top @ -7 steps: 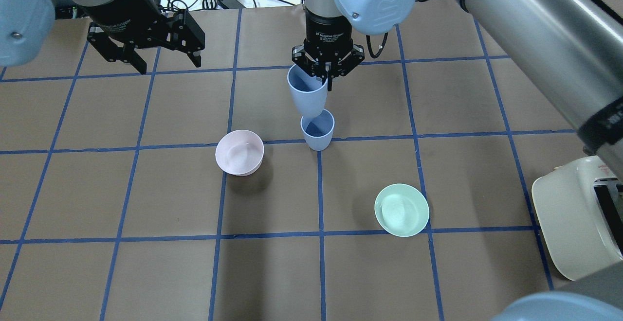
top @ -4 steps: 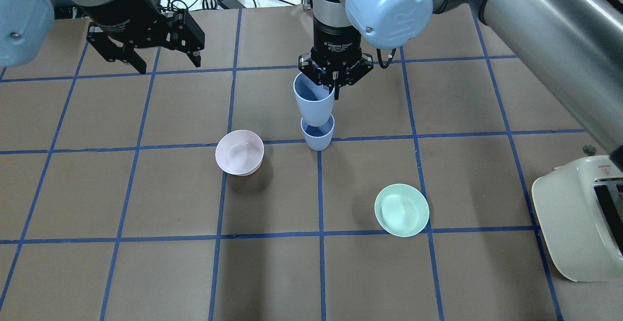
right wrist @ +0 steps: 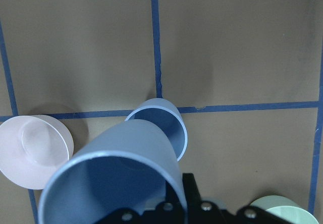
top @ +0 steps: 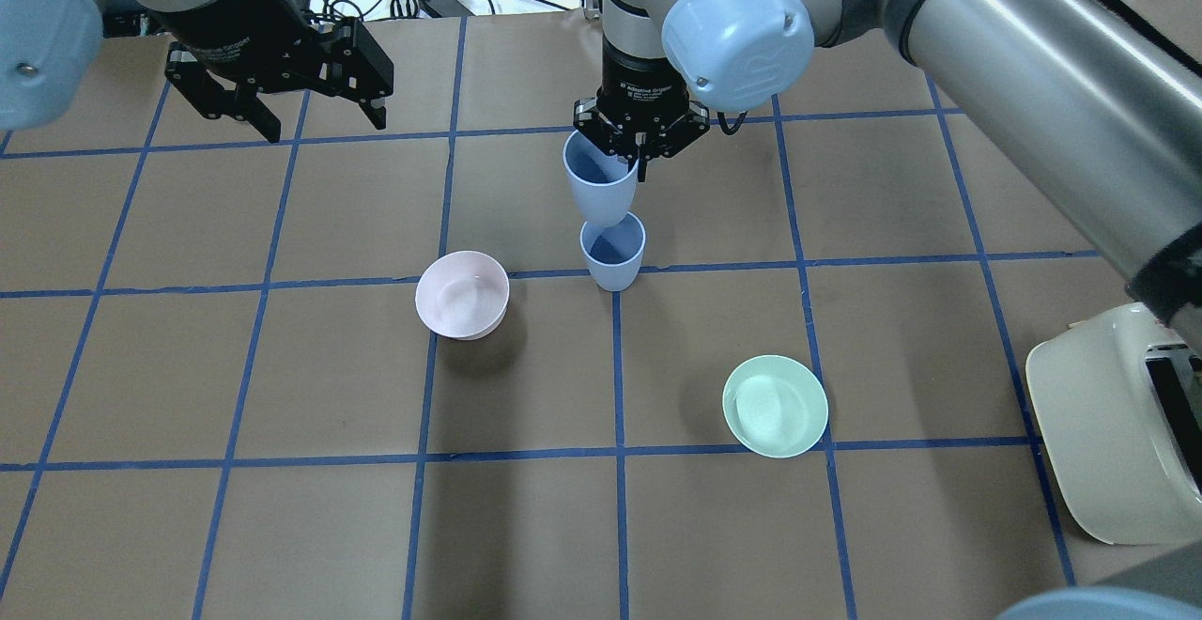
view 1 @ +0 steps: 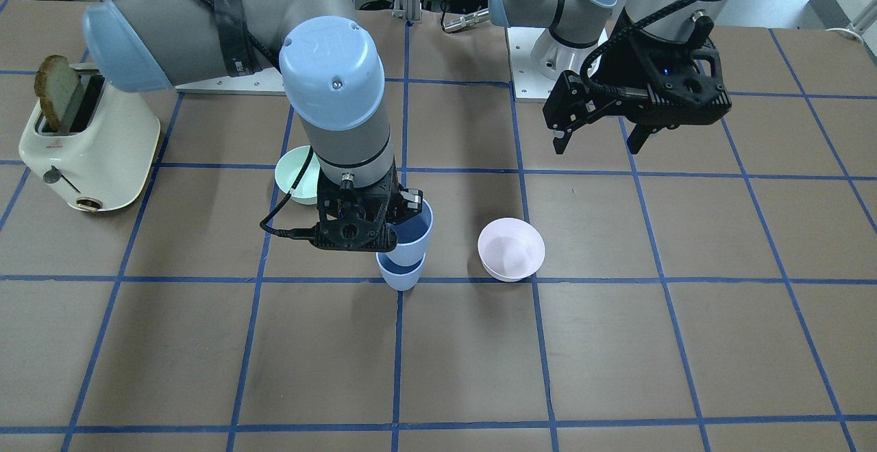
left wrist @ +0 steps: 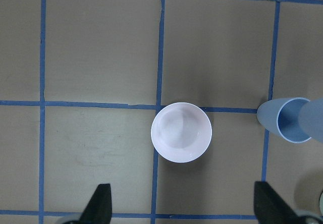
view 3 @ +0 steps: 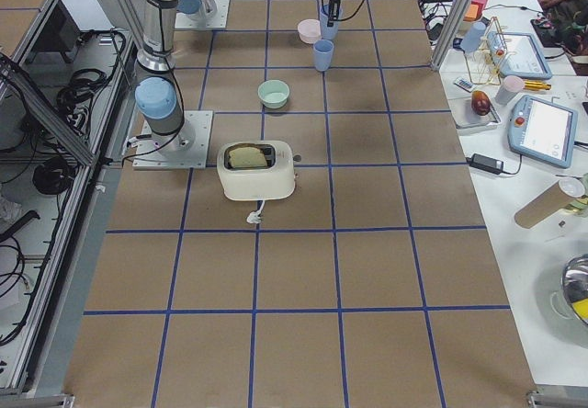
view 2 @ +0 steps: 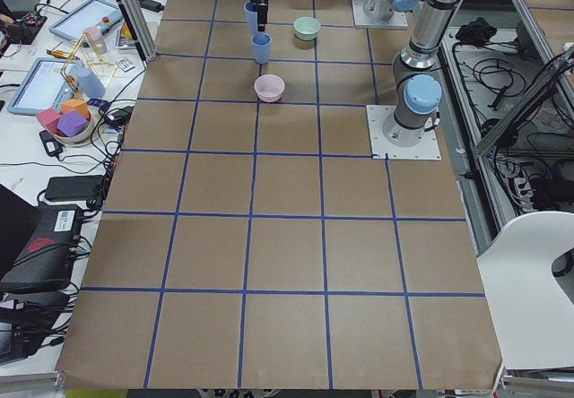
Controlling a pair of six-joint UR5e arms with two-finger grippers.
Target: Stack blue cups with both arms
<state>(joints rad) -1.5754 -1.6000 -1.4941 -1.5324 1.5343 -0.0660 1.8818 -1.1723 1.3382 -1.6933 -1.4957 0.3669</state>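
My right gripper (top: 631, 158) is shut on the rim of a pale blue cup (top: 599, 190) and holds it tilted just above the second blue cup (top: 612, 254), which stands upright on a grid line. In the front view the held cup (view 1: 412, 233) overlaps the standing cup (view 1: 402, 276). The right wrist view shows the held cup (right wrist: 111, 183) offset to the near left of the standing cup (right wrist: 162, 125). My left gripper (top: 327, 127) is open and empty, high at the back left. The left wrist view shows the standing cup (left wrist: 287, 120) at its right edge.
A pale pink bowl (top: 462, 294) sits left of the cups and a mint-green bowl (top: 775, 406) nearer on the right. A cream toaster (top: 1108, 432) holding a bread slice (view 1: 58, 92) stands at the right edge. Cables lie beyond the far edge.
My right gripper moved the held cup down a little above the standing cup. The left arm has not moved.
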